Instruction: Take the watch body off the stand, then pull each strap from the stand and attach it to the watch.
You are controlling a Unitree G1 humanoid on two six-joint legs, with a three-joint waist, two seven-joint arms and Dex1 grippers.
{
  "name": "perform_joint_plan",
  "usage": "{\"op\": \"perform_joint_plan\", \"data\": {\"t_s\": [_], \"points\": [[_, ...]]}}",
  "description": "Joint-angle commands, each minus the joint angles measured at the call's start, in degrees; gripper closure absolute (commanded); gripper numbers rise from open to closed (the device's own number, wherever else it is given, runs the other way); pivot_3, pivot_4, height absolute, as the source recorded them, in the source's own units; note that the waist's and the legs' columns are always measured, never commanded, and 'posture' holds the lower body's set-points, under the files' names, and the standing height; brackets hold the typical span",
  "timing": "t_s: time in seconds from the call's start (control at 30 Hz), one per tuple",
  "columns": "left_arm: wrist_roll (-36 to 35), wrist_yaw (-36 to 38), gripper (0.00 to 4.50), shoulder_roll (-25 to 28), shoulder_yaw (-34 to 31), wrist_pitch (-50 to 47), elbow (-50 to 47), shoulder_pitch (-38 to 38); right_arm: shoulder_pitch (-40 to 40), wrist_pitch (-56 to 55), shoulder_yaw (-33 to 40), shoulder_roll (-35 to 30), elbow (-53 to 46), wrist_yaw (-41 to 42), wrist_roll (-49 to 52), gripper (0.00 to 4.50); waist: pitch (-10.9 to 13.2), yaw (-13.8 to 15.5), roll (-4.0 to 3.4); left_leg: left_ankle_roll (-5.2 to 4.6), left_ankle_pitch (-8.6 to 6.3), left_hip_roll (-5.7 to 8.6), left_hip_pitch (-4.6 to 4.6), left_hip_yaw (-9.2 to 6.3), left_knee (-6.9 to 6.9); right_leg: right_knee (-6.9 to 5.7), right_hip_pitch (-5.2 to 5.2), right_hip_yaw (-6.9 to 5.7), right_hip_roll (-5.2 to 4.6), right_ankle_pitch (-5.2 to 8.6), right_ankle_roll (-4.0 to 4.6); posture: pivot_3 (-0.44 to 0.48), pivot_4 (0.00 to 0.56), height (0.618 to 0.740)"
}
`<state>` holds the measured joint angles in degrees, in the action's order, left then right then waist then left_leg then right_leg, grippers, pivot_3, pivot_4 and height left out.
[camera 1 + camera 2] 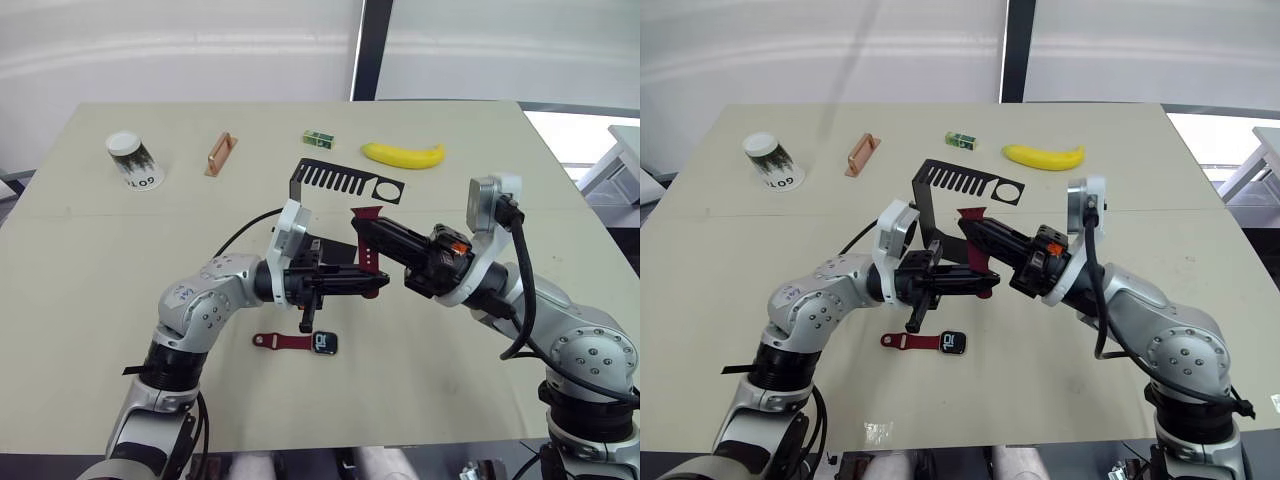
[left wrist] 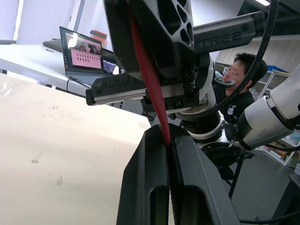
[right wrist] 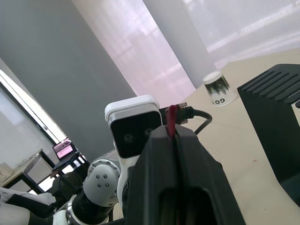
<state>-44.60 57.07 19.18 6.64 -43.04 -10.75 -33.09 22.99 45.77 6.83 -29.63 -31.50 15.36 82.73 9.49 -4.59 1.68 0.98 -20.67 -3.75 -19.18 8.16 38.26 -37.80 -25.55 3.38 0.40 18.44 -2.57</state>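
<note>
From the head camera, the left gripper (image 1: 375, 283) and right gripper (image 1: 362, 228) are both pinching one maroon strap (image 1: 366, 240) above the table (image 1: 90, 230), with the stand (image 1: 345, 182) at twelve o'clock. At six o'clock the watch body (image 1: 325, 343) is lying with the other strap (image 1: 282, 341) attached.

In the left wrist view, its fingers (image 2: 145, 183) are pressing on the strap.

In the right wrist view, the strap's end (image 3: 172, 119) is sticking out from its closed fingers.

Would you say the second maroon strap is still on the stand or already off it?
Off. The strap is held in the air between the left gripper and right gripper, both shut on it, in front of the stand.
</note>
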Motion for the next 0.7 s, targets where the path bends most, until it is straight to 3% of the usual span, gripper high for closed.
{"op": "perform_joint_plan", "data": {"t_s": [0.03, 0.7], "points": [[-1.0, -0.1, 4.50, 0.2, -0.7, 0.1, -2.6, 0.0, 0.7, -1.9, 0.9, 0.4, -2.3, -0.2, 0.2, 4.42, 0.0, 0.0, 0.00, 0.00, 0.00, 0.00, 0.00, 0.00, 0.00, 0.00, 0.00, 0.00, 0.00, 0.00, 0.00, 0.000, 0.150, 0.740], [-1.0, -0.5, 4.50, -0.2, -0.9, 0.1, -2.3, -0.2, 0.7, -2.2, 0.5, 0.5, -3.0, -0.1, 0.2, 4.42, 0.0, 0.0, 0.00, 0.00, 0.00, 0.00, 0.00, 0.00, 0.00, 0.01, 0.00, 0.00, 0.00, 0.00, 0.00, 0.000, 0.150, 0.740]]}}
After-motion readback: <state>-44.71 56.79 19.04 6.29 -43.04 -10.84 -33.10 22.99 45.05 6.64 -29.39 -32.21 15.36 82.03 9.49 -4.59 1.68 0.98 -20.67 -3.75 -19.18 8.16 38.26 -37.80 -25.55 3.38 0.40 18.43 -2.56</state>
